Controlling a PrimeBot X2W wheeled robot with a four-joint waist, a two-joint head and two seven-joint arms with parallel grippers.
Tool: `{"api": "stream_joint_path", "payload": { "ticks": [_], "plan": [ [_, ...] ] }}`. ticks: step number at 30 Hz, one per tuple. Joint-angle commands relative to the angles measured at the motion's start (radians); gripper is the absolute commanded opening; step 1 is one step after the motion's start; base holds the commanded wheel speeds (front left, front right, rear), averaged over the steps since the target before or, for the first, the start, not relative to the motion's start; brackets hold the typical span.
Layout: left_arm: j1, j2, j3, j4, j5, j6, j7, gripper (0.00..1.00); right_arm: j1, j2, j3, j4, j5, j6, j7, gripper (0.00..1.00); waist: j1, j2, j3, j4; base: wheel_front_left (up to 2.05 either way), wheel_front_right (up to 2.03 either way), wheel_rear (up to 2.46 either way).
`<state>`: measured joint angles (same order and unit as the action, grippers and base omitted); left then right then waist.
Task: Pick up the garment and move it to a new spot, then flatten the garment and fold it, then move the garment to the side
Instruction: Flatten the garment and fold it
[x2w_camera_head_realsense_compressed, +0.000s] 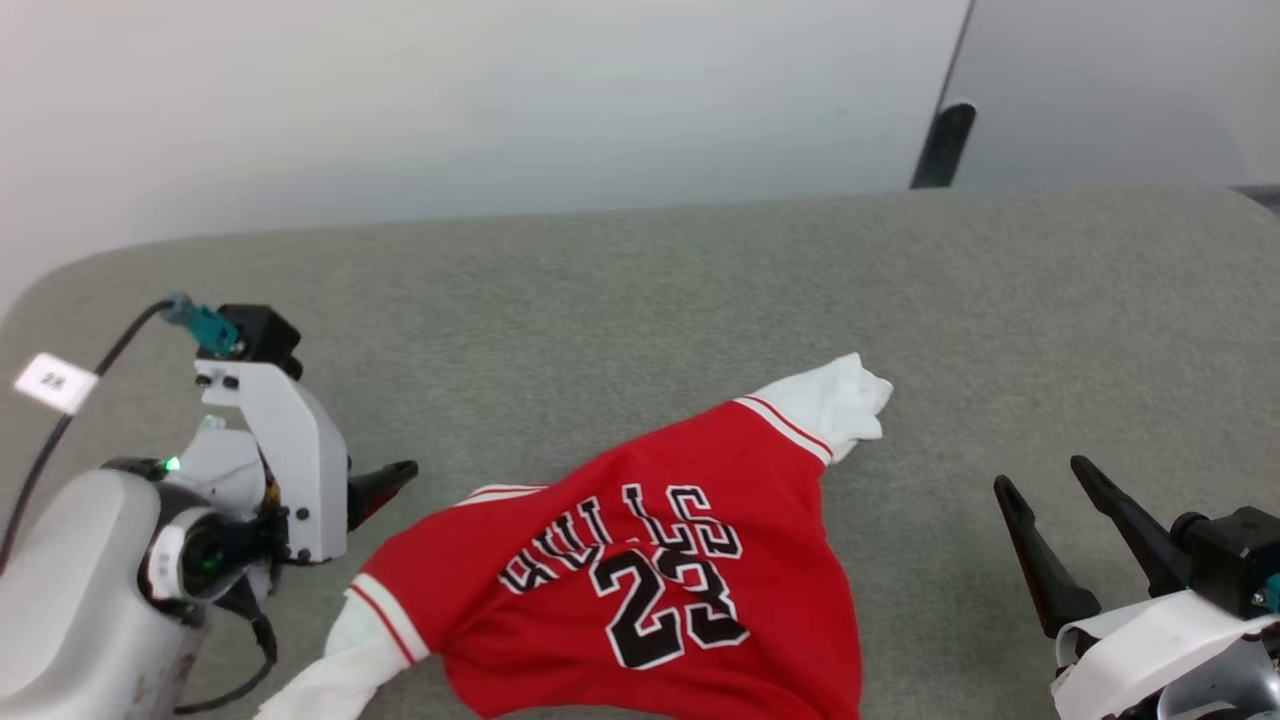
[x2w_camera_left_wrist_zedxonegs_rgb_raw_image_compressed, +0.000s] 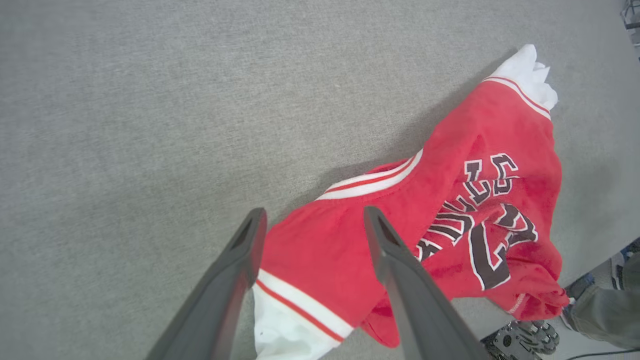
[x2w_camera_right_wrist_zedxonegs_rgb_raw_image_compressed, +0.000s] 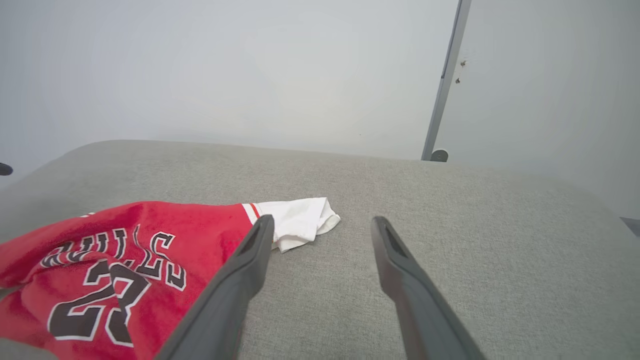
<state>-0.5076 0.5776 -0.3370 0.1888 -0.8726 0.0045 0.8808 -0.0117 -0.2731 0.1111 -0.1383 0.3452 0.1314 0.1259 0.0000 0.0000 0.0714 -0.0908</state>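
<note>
Garment (x2w_camera_head_realsense_compressed: 640, 560): crumpled, print up, on the grey surface (x2w_camera_head_realsense_compressed: 600, 300), near its front edge and between my arms.
Long axis: sleeve to sleeve, near-left to far-right in head view. Collar points away from me, hem toward me.
Left claw (x2w_camera_left_wrist_zedxonegs_rgb_raw_image_compressed: 315, 214): spread. The left wrist view puts its fingers astride the red shoulder by the near sleeve (x2w_camera_left_wrist_zedxonegs_rgb_raw_image_compressed: 285, 325), pinching nothing. They are above the cloth, not touching it.
Head view, same claw: mostly behind its wrist housing, with one fingertip showing beside the collar.
Right claw (x2w_camera_head_realsense_compressed: 1042, 476): spread, clear of the garment to its right.
Right wrist view: far sleeve (x2w_camera_right_wrist_zedxonegs_rgb_raw_image_compressed: 300, 220) sits beside the finger on that view's left. A grey pole (x2w_camera_right_wrist_zedxonegs_rgb_raw_image_compressed: 445, 85) stands against the wall.
</note>
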Motion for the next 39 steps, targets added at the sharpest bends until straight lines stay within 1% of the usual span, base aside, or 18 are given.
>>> {"api": "stream_joint_path", "payload": {
  "ticks": [1,6,10,14,16,23,25,28,31,33,35,39],
  "plan": [
    [-0.022,-0.003,-0.01,0.018,0.002,-0.012,0.008,1.0,-0.012,0.0,0.001,0.0,-0.005,-0.001,-0.009,1.0,0.0,0.0,0.035,-0.037,0.0,0.0,0.0],
    [-0.084,0.0,-0.037,0.099,0.003,-0.029,0.068,1.0,-0.022,0.004,0.001,0.008,0.0,-0.001,-0.025,1.0,0.0,0.0,0.085,-0.087,0.0,0.0,0.0],
    [-0.12,0.0,-0.056,0.158,0.005,-0.026,0.117,1.0,-0.033,0.008,0.006,0.019,0.005,-0.001,-0.038,1.0,0.0,0.0,0.118,-0.118,0.0,0.0,0.0],
    [-0.133,-0.002,-0.067,0.2,-0.005,-0.009,0.165,1.0,-0.04,0.011,0.009,0.029,0.005,-0.001,-0.047,1.0,0.0,0.0,0.134,-0.134,0.0,0.0,0.0],
    [-0.14,-0.003,-0.07,0.225,-0.009,0.01,0.196,1.0,-0.044,0.012,0.009,0.035,0.004,-0.001,-0.053,1.0,0.0,0.0,0.141,-0.141,0.0,0.0,0.0],
    [-0.145,-0.011,-0.087,0.27,-0.013,0.048,0.257,1.0,-0.056,0.02,0.014,0.052,0.004,-0.001,-0.064,1.0,0.0,0.0,0.159,-0.148,0.0,0.0,0.0],
    [-0.145,-0.021,-0.085,0.269,-0.023,0.064,0.273,1.0,-0.057,0.022,0.016,0.057,0.004,-0.001,-0.063,1.0,0.0,0.0,0.162,-0.146,0.0,0.0,0.0],
    [-0.147,-0.015,-0.086,0.262,-0.03,0.097,0.309,1.0,-0.061,0.023,0.016,0.064,0.005,-0.001,-0.063,1.0,0.0,0.0,0.163,-0.142,0.0,0.0,0.0],
    [-0.133,-0.006,-0.096,0.243,-0.024,0.144,0.366,1.0,-0.063,0.024,0.014,0.069,0.005,-0.001,-0.063,1.0,0.0,0.0,0.162,-0.137,0.0,0.0,0.0],
    [-0.118,-0.013,-0.089,0.228,-0.045,0.181,0.401,1.0,-0.063,0.026,0.014,0.072,0.005,-0.001,-0.062,1.0,0.0,0.0,0.162,-0.133,0.0,0.0,0.0],
    [-0.104,-0.008,-0.094,0.203,-0.046,0.216,0.434,1.0,-0.063,0.026,0.014,0.075,0.004,-0.001,-0.06,1.0,0.0,0.0,0.162,-0.129,0.0,0.0,0.0],
    [-0.085,0.01,-0.082,0.148,-0.061,0.27,0.481,1.0,-0.066,0.026,0.015,0.077,0.003,-0.001,-0.057,1.0,0.0,0.0,0.162,-0.124,0.0,0.0,0.0]
  ]
}}
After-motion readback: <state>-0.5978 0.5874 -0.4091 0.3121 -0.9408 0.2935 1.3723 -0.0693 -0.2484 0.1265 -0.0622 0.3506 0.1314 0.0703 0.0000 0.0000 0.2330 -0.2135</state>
